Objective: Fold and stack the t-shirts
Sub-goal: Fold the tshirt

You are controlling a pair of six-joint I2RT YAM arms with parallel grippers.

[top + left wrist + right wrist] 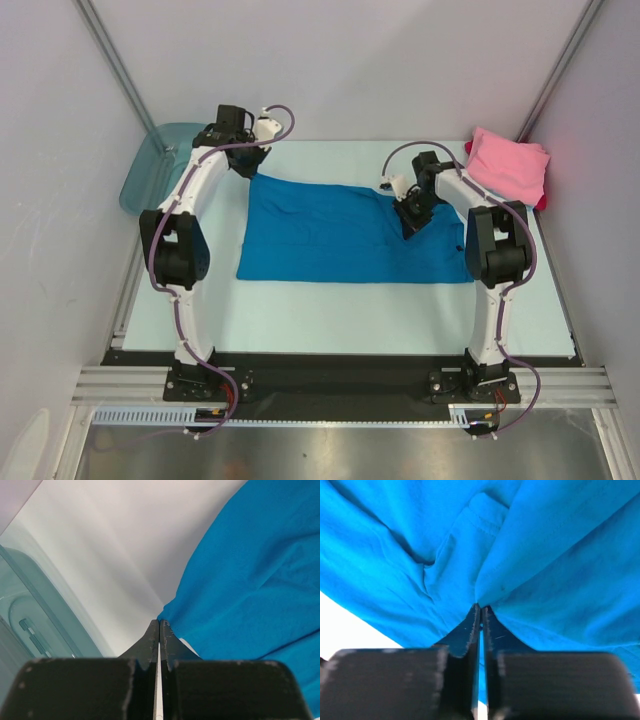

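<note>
A blue t-shirt lies spread across the middle of the pale table, wider than it is deep, its lower edge straight and its upper part gently creased. At its upper left corner sits the left gripper, fingers pressed tight together. In the left wrist view the corner of the blue cloth runs right up to the closed tips, and a sliver of pale table shows under the shirt's edge just right of them, so the corner is pinched there. The right gripper is down on the shirt's right part, a little below its upper edge. The right wrist view shows the jaws nearly together with a fold of blue cloth gathered between the tips, wrinkles fanning out from that spot and a stitched hem just above it. In the upper right of the overhead frame a pink t-shirt lies folded in a compact rectangle near the back corner of the table, well apart from the blue one, with a bit of red cloth peeking out at its lower right edge. A see-through teal tub stands at the upper left, beyond the table's left edge, close to the left arm.
</note>
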